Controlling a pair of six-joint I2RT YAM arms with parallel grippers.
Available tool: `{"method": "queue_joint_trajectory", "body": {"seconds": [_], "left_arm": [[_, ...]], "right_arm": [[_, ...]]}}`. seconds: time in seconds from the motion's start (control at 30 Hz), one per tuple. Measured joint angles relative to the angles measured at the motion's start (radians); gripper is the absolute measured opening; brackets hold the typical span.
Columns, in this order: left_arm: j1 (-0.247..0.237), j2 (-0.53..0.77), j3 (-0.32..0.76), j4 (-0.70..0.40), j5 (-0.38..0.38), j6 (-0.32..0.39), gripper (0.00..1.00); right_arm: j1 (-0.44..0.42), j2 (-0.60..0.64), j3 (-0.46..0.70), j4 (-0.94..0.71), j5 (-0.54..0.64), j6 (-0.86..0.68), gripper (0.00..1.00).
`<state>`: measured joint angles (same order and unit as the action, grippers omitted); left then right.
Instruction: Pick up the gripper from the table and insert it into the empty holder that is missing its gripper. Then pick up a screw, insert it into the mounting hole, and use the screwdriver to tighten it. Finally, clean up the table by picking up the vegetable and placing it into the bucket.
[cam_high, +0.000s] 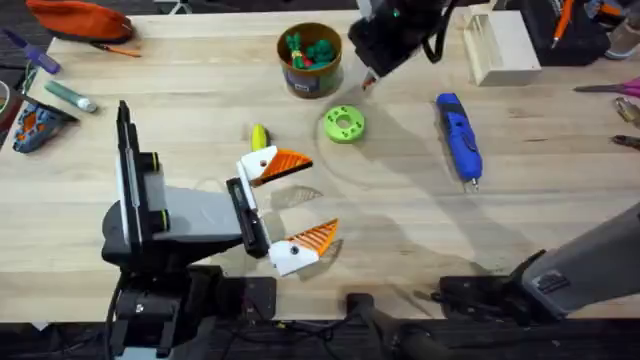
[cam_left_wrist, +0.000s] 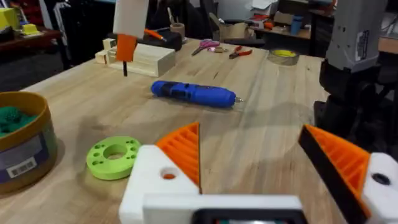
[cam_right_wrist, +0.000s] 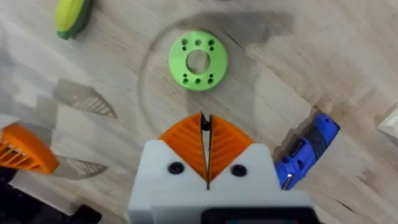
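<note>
My left gripper (cam_high: 318, 197) (cam_left_wrist: 249, 130) rests open low over the table, and both of its white holders (cam_left_wrist: 149, 186) carry orange ribbed pads. No loose gripper piece is in view. Raised beside the bucket (cam_high: 310, 85) (cam_left_wrist: 25, 155), my right gripper (cam_high: 368, 78) (cam_left_wrist: 125, 60) (cam_right_wrist: 204, 118) is shut on a thin dark screw (cam_left_wrist: 125, 68) that pokes from its tips. It hangs above the green disc (cam_high: 343, 124) (cam_right_wrist: 198, 60). The blue screwdriver (cam_high: 459, 138) (cam_left_wrist: 193, 94) (cam_right_wrist: 305, 152) lies right of the disc. The yellow corn vegetable (cam_high: 259, 136) (cam_right_wrist: 71, 15) lies just beyond my left gripper's far finger.
Green and orange toy vegetables (cam_high: 315, 50) sit in the bucket. A wooden box (cam_high: 500, 45) (cam_left_wrist: 140, 59) stands at the back right, with pliers (cam_high: 625, 90) and a tape roll (cam_left_wrist: 284, 56) beyond. An orange pouch (cam_high: 80, 18) lies at the back left.
</note>
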<state>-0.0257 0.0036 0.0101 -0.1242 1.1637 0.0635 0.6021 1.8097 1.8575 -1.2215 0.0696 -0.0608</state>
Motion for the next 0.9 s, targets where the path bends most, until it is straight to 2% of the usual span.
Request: {"method": "queue_joint_trajectory", "body": {"seconds": [0.2,0.4,0.6,0.9], "left_arm": [[0.0,0.0,0.0,0.0,0.0,0.0,0.985],[0.0,0.0,0.0,0.0,0.0,0.0,0.985],[0.0,0.0,0.0,0.0,0.0,0.0,0.985],[0.0,0.0,0.0,0.0,0.0,0.0,0.985]], "right_arm": [[0.114,0.0,0.112,-0.077,0.076,0.0,0.006],[0.251,0.0,0.168,-0.094,0.132,-0.001,0.006],[0.354,0.0,0.199,-0.096,0.149,-0.023,0.006],[0.458,0.0,0.206,-0.119,0.152,-0.045,0.006]]}}
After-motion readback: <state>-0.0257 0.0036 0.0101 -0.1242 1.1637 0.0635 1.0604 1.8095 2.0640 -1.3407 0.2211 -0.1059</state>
